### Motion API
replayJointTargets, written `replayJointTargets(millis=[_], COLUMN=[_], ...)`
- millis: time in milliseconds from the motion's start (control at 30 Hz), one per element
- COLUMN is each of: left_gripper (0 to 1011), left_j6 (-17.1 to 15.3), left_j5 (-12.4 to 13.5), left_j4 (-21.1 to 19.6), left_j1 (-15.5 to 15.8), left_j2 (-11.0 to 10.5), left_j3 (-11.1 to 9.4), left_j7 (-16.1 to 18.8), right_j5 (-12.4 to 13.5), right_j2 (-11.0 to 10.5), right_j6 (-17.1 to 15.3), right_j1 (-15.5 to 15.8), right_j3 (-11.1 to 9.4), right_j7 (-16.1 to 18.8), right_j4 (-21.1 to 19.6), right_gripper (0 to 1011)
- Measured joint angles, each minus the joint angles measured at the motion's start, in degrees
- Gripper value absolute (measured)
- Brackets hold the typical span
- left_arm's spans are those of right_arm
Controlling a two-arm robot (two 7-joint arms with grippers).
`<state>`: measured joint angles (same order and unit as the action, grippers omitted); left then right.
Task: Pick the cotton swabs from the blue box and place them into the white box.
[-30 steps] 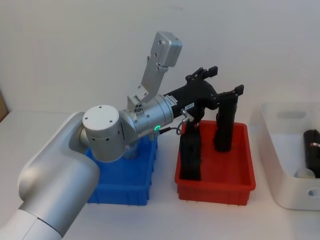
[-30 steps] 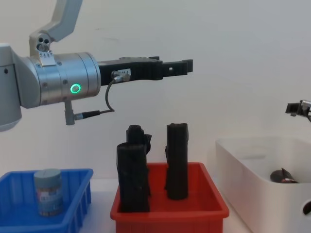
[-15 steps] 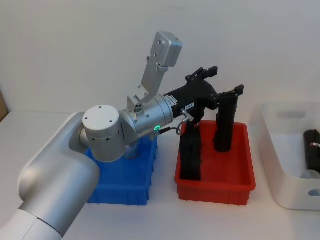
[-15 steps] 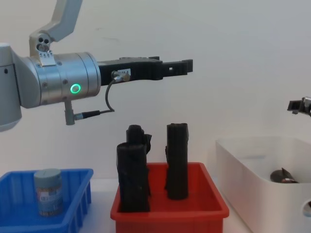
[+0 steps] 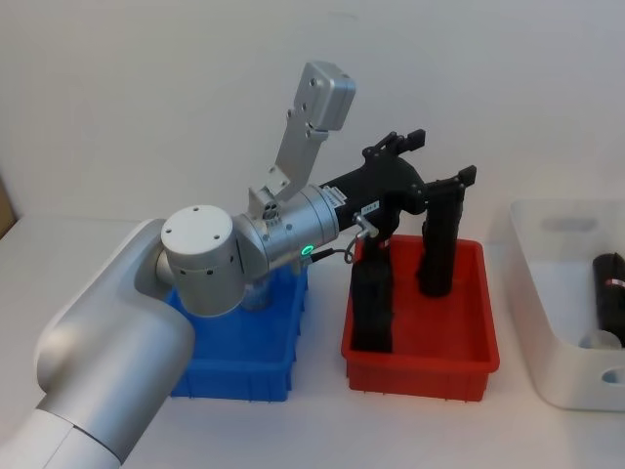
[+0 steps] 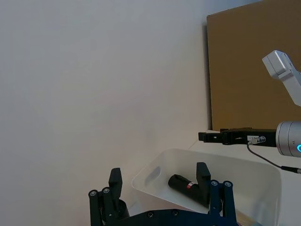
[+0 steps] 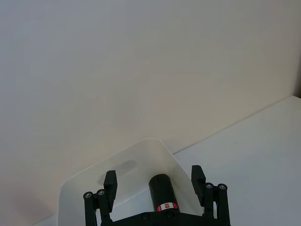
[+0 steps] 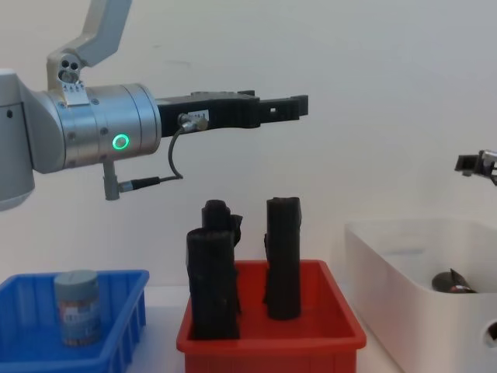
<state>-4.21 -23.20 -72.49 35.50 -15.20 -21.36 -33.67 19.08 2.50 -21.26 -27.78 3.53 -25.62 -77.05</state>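
Note:
One cotton swabs jar [image 8: 77, 307] with a pale lid stands upright in the blue box [image 8: 124, 311], at the chest view's lower left. My left gripper [image 8: 299, 107] hangs open and empty, high above the red bin, far from the jar. Its fingers [image 6: 115, 181] frame the white box [image 6: 225, 172] in the left wrist view. The white box [image 5: 547, 322] sits at the right. My right gripper [image 7: 154, 179] hovers open above it, and its tip [image 8: 474, 162] shows at the chest view's right edge.
A red bin [image 5: 459, 337] between the two boxes holds three tall upright black rolls [image 8: 283, 256]. Another black roll [image 5: 607, 293] lies in the white box. My left arm's silver body [image 5: 205, 264] covers much of the blue box [image 5: 244, 352] in the head view.
The right gripper has risen slightly at the chest view's right edge. The left arm and the jar have not moved.

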Motion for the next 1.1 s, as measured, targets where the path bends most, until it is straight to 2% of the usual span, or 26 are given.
replayJointTargets(millis=[433, 1100], left_gripper=[1004, 1004], left_j6=[0.0, 0.0], left_j5=[0.0, 0.0], left_j4=[0.0, 0.0], left_j1=[0.0, 0.0], left_j2=[0.0, 0.0], left_j3=[0.0, 0.0], left_j7=[0.0, 0.0], right_j5=[-0.8, -1.1], right_j2=[0.3, 0.4], right_j6=[1.6, 2.2], right_j1=[1.0, 1.5], right_j3=[0.5, 0.7], right_j7=[2.3, 3.2], right_j4=[-1.3, -1.9], right_gripper=[1002, 1002])
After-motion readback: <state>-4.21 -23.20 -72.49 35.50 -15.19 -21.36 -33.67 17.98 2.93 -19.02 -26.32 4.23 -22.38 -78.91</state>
